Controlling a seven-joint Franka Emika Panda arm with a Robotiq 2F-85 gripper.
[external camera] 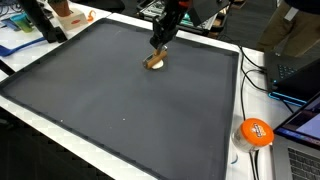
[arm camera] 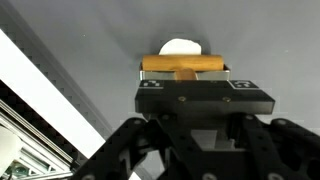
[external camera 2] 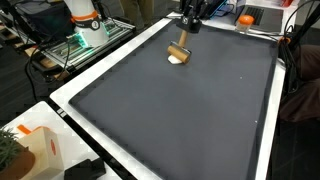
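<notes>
Grey mat [external camera: 120, 110] covers table [external camera: 238, 110]; white disc [external camera 2: 176, 59] lies on it

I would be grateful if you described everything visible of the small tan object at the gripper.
The tan object is small: a tan, wood-like bar with a separate white disc beyond it. The gripper is shut on the handle of the bar, which lies crosswise beyond its fingers. It hangs low over the dark grey mat near one edge; contact with the mat is unclear.

Mat [external camera 2: 180, 110] open — only wooden piece [external camera 2: 179, 52] and white disc interrupt, seemingly.
</notes>
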